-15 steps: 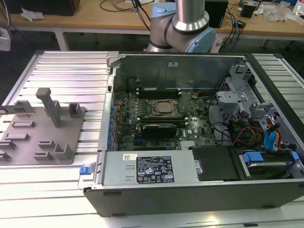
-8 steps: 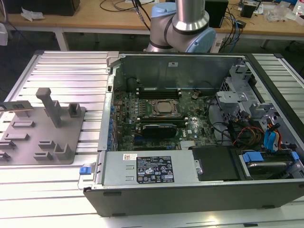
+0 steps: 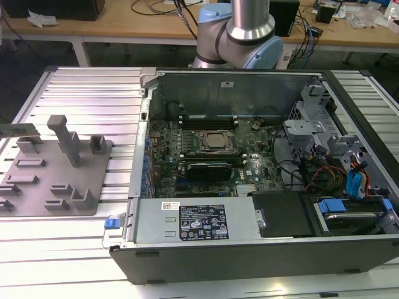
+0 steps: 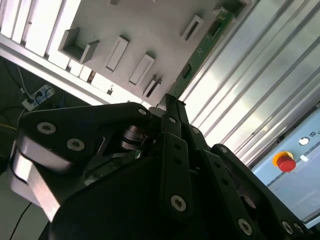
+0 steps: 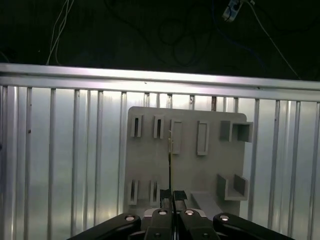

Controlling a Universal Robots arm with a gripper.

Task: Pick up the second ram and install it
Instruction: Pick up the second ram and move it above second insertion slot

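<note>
The gripper (image 5: 172,194) hangs above the grey tray (image 5: 150,160), fingers pressed together, holding the green ram. The green ram (image 3: 12,129) hangs above the tray's far corner, on the exterior view's left.

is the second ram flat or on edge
On edge: in the first wrist view the second ram is a thin line held above the grey tray.

green second ram (image 4: 204,46) with dark chips, grey tray (image 3: 34,187), black pincer (image 4: 171,102) — silver ribbed table (image 3: 81,93).
</note>
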